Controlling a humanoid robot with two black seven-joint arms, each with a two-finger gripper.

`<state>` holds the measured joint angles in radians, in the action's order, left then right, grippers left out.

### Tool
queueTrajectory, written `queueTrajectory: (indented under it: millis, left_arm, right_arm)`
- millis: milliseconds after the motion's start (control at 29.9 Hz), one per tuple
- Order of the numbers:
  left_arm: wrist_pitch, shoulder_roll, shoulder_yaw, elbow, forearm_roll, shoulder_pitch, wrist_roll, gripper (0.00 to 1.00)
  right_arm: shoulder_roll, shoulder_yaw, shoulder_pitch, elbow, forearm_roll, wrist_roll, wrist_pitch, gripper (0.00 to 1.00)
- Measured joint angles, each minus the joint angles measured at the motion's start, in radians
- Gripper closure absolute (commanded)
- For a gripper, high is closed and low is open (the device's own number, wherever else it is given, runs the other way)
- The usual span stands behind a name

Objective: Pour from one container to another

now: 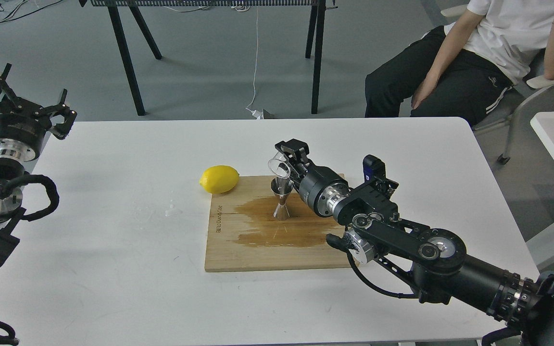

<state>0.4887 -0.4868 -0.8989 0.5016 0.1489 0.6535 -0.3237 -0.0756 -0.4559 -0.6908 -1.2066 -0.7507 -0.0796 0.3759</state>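
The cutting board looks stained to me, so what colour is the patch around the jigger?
Dark brown, a wet-looking stain on the pale wooden cutting board, best seen in the head view.

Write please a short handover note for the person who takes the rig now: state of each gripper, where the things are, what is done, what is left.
Right gripper: shut on the glass cup, tipped over the jigger.
Left gripper: open, raised off the table's left edge, holding nothing.
The jigger stands upright on the wooden board, in a dark wet patch. The lemon lies at the board's far-left corner.
Done: cup lifted and tilted. Left: finish the pour, then set the cup down. Liquid level cannot be told.
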Motion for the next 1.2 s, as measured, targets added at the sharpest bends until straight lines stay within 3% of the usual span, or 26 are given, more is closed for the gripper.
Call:
queueTrajectory:
  millis: [1205]
  left_arm:
    - [0.0, -0.001, 0.0, 0.0, 0.0, -0.002, 0.0, 0.0]
  right_arm:
    - [-0.004, 0.148, -0.085, 0.056, -0.143, 0.029, 0.0, 0.61]
